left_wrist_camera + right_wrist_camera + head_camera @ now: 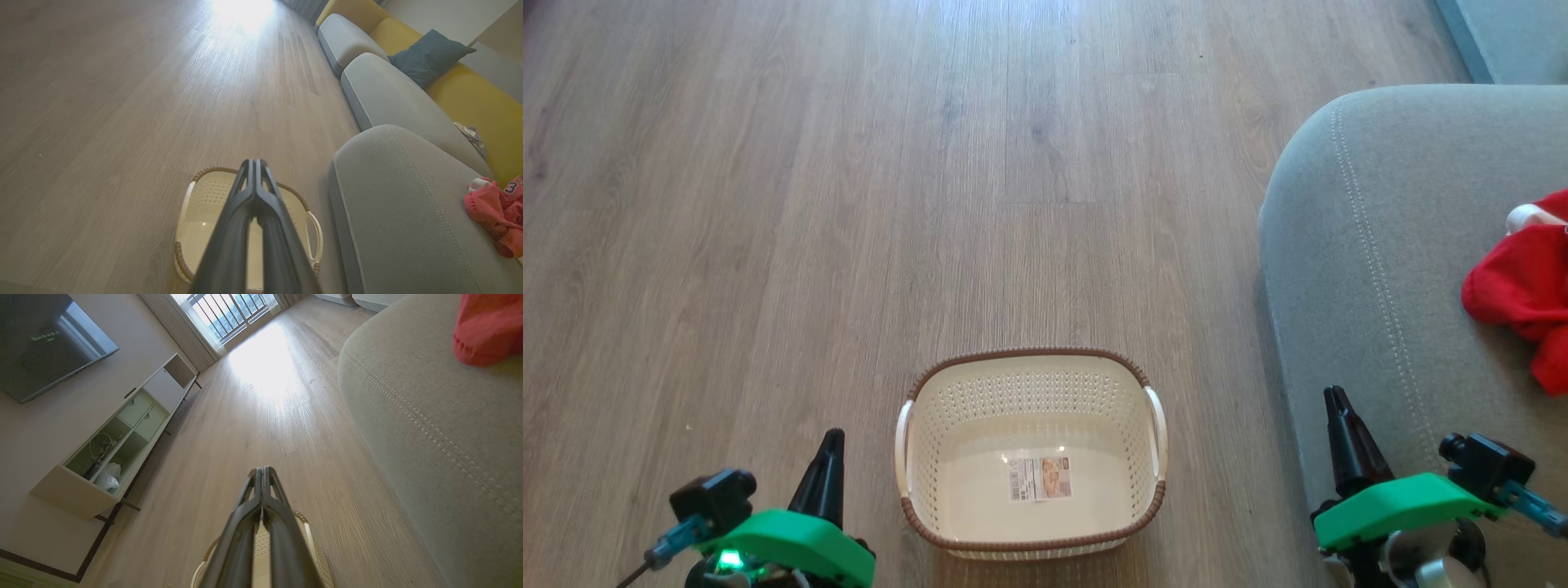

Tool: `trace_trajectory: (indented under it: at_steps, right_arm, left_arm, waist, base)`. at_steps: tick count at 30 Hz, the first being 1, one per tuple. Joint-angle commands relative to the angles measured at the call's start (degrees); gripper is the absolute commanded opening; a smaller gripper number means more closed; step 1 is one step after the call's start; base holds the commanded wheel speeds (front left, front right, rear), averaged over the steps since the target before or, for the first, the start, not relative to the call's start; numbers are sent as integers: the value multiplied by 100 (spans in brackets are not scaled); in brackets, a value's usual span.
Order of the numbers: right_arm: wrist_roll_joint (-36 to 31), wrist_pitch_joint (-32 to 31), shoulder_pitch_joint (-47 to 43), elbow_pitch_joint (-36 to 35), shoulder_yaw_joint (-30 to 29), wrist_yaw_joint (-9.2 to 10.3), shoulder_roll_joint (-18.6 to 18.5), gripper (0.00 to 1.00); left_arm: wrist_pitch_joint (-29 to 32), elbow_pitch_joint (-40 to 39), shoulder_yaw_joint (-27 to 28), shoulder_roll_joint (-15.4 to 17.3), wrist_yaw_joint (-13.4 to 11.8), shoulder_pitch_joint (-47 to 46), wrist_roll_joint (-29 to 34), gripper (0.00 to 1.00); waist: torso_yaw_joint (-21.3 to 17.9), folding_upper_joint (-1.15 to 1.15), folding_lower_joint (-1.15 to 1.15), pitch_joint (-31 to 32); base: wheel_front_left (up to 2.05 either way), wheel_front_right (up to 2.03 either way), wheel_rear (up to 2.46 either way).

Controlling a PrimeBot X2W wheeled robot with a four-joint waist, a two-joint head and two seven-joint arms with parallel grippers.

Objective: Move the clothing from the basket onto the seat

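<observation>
Your basket (pixel 1029 392) stands on the wood floor (pixel 849 204), its bare cream bottom showing a label sticker (pixel 1039 478). The clothing (pixel 1523 286) lies well to the right of the basket, a red heap with a white part, resting on the grey seat (pixel 1380 245). In the left wrist view you can make out a dark printed number on it. The seat's rounded corner sits just right of the basket, near it but apart, with a strip of floor between. Your left gripper (pixel 833 437) hangs left of the basket, beside its near-left corner, jaws pressed together. Your right gripper (pixel 1334 400) hangs right of the basket, at the seat's near edge, jaws likewise together. In both wrist views the dark fingers (pixel 229 245) meet at their tips, with the basket partly hidden behind them. Beyond the basket and to its right, a dark pillow (pixel 427 57) leans on a yellow backrest (pixel 470 98).
</observation>
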State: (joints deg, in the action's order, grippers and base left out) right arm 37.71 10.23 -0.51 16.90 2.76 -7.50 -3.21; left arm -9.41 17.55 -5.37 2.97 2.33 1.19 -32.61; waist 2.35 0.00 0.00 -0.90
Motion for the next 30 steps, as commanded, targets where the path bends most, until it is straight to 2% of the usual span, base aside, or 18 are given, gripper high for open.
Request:
trace_trajectory:
  at_steps: [1, 30]
  right_arm:
    - [162, -32, 296, -205, -11, 0, -70, 0]
    - [1899, -487, 407, -236, -221, 0, -94, 0]
  left_arm:
    - [40, -205, 139, -2, 28, -314, -156, 0]
    - [530, -251, 471, -5, 182, -448, -1989, 0]
  waist:
    - [-3, 0, 0, 1]
    - [-76, 0, 0, 23]
  base:
    - [0, 0, 0]
    - [0, 0, 0]
